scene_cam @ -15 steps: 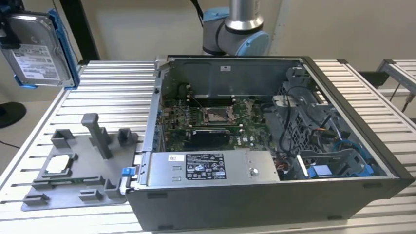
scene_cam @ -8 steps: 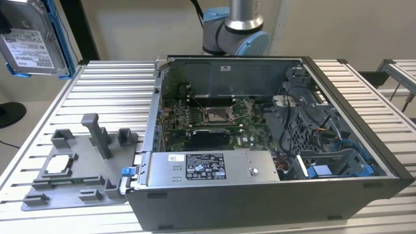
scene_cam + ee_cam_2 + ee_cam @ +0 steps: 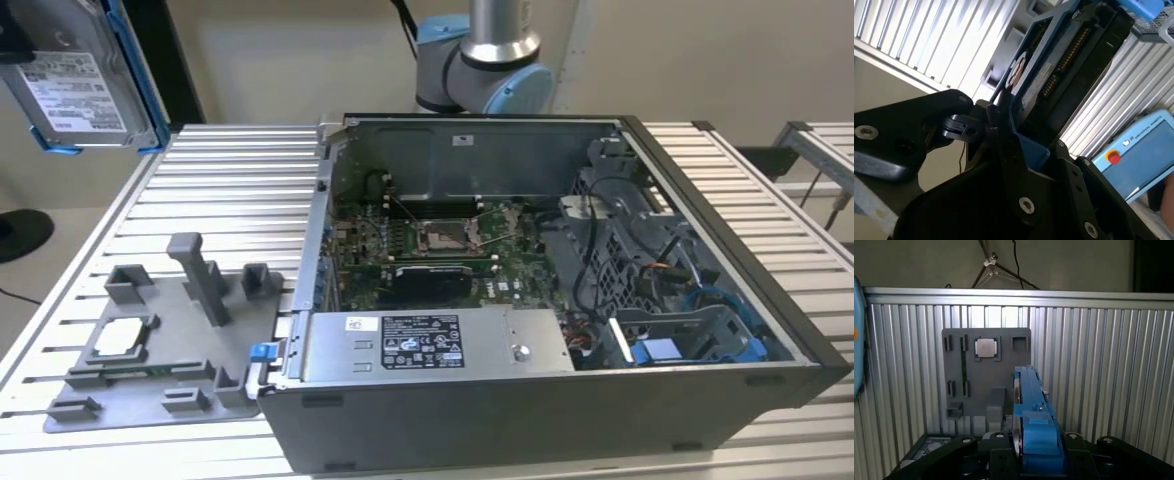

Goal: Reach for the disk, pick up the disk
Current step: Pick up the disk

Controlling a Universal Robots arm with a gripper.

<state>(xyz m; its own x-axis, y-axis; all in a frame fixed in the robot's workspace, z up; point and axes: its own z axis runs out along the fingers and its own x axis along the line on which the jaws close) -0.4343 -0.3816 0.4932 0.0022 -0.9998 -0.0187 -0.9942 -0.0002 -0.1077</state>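
The disk [image 3: 83,85], a silver drive with a white label in a bright blue bracket, hangs high in the air at the exterior view's far left, above the slatted table. My gripper [image 3: 14,38] shows as a dark shape at its upper edge. In the first wrist view the disk [image 3: 1031,400] stands edge-on between the black fingers [image 3: 1074,442] of my gripper [image 3: 1035,442], shut on it. The second wrist view shows the disk [image 3: 1054,70] rising out of the gripper [image 3: 1016,150], with its connector side in sight.
An open computer case [image 3: 747,300] fills the table's middle and right, with a long grey box [image 3: 427,345] along its front. A grey fixture plate [image 3: 160,385] holding a small silver chip [image 3: 120,338] lies on the left. The arm's base [image 3: 483,65] stands behind the case.
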